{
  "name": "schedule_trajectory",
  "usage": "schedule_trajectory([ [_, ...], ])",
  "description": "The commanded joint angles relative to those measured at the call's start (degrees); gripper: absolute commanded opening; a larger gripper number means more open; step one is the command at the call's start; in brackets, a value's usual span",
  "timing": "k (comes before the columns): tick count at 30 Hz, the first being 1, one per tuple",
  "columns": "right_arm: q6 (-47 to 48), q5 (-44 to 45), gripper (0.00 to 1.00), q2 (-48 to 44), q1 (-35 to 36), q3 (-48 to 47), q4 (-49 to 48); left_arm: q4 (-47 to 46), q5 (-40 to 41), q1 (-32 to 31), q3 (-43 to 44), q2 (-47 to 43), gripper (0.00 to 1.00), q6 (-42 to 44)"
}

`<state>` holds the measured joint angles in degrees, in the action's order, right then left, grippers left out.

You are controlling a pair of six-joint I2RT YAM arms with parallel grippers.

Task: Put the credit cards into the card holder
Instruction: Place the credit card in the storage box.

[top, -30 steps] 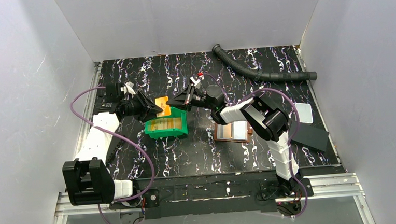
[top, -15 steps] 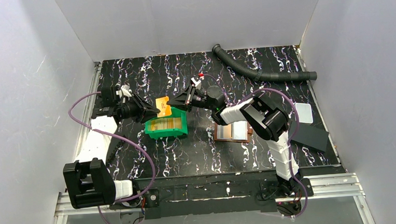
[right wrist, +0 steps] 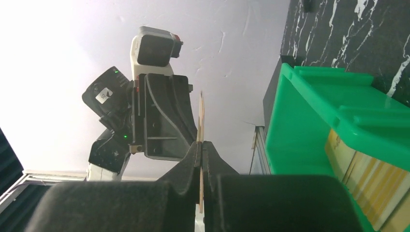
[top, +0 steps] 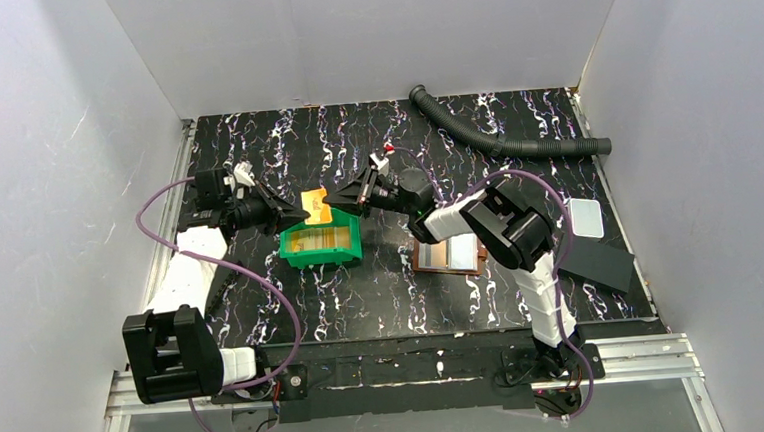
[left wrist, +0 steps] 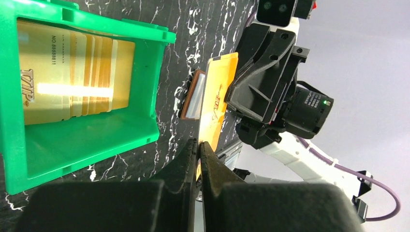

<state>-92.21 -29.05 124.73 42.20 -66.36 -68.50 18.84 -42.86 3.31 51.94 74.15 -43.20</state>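
**Two grippers, one orange card**

The left arm runs from its near-left base toward the far side, then bends right. Its left gripper (top: 296, 214) is clamped on the left edge of an orange credit card (top: 315, 206). The right arm rises from the near-right base, folds at the elbow and reaches left over the open card holder (top: 448, 255). The right gripper (top: 334, 196) is clenched on the card's opposite edge. The card is held in the air at the far rim of the green bin (top: 322, 257), which contains more yellowish cards (top: 316, 239).

High rear overview, close opposed wrist views, shared green bin (left wrist: 92, 145)
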Motion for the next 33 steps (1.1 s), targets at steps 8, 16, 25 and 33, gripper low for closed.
schedule_trajectory([
  [8, 2.9, 0.6, 0.35, 0.6, 0.6, 2.6, -2.4, 3.4, 3.8, 0.3, -1.7, -1.5, 0.00, 3.4],
  [16, -0.4, 0.6, 0.52, 0.3, 1.7, 6.6, -9.7, -6.0, 1.5, 1.6, -5.7, -2.5, 0.00, -3.1],
  [25, 2.4, 0.2, 0.56, -2.1, 2.1, 9.1, -6.5, -10.3, 0.9, 2.6, -8.3, -3.6, 0.00, -7.5],
  [33, -6.4, 1.0, 0.31, -0.2, 3.3, 8.6, -15.9, -14.5, -0.9, 3.3, -9.9, -3.8, 0.00, -10.7],
])
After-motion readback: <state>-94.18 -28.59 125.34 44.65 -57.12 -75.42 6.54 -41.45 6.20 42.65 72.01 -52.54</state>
